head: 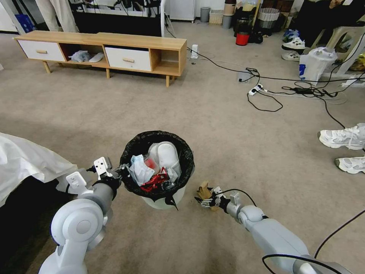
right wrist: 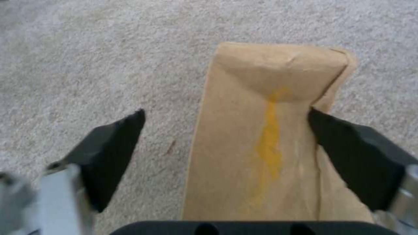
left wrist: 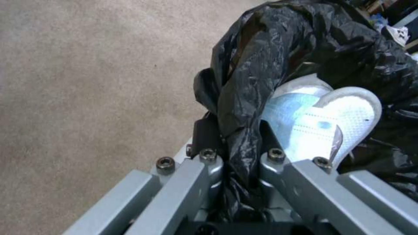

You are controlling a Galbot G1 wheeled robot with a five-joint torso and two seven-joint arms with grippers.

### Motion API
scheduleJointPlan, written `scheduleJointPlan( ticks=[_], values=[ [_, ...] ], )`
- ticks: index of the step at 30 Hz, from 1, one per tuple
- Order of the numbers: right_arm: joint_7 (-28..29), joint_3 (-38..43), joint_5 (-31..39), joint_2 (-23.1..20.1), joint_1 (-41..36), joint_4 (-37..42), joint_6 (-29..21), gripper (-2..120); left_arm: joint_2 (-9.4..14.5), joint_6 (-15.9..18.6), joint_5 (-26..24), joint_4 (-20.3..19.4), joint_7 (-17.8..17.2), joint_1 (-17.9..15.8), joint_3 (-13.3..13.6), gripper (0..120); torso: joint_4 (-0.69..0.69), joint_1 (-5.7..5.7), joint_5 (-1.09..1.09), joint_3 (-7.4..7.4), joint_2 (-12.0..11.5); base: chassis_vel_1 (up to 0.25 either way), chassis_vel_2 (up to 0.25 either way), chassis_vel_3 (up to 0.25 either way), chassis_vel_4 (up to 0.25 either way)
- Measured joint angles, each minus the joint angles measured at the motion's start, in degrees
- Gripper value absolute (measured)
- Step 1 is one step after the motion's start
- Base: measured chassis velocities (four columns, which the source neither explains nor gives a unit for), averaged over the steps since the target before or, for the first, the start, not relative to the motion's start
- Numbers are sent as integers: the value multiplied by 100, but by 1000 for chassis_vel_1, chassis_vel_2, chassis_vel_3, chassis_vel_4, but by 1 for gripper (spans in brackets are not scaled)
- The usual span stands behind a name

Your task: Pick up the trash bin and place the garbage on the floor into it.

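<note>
Though jaws wide, cardboard betw. them, touching one.

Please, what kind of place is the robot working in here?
Probably a lab or office room staged as a living room. A low wooden cabinet with drawers stands on the carpeted floor, while cables and a power strip lie loose across it, and bins and boxes are stacked along the far wall.

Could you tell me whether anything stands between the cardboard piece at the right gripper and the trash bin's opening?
Nothing visible does. The cardboard piece sits between the open fingers of the right gripper, beside the trash bin, with bare floor between them. The left gripper clamps the bin's rim on the left side.
</note>
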Motion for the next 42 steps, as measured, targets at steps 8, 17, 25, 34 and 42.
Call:
scheduleJointPlan(
  ticks=[8, 17, 25, 34, 42],
  values=[
    [-151, 132, -31, -54, -113, -1, 25, 63, 9, -26, 2, -14, 6, 11, -16, 4, -1, 0, 0, 0, 0, 0, 0, 0, 0],
    [-206, 259, -21, -94, -177, 9, 66, 32, 11, -37, 2, -26, 10, 20, -3, 4, -1, 0, -1, 0, 0, 0, 0, 0, 0],
    [-286, 270, 45, -94, -184, 9, 97, 4, 12, -55, 35, 8, 33, 17, -3, 4, -1, 0, -1, 0, 0, 0, 0, 0, 0],
    [-253, 356, 94, -133, -75, 201, 84, 0, 30, -57, 32, 27, 38, -8, -3, 4, 1, 0, 1, 1, 0, 0, 0, 0, 0],
    [-152, 541, 211, -445, -92, 551, 42, 0, 16, -57, 23, 36, 43, -49, 35, 4, -1, 0, 1, 0, 0, 0, 0, 0, 0]
  ],
)
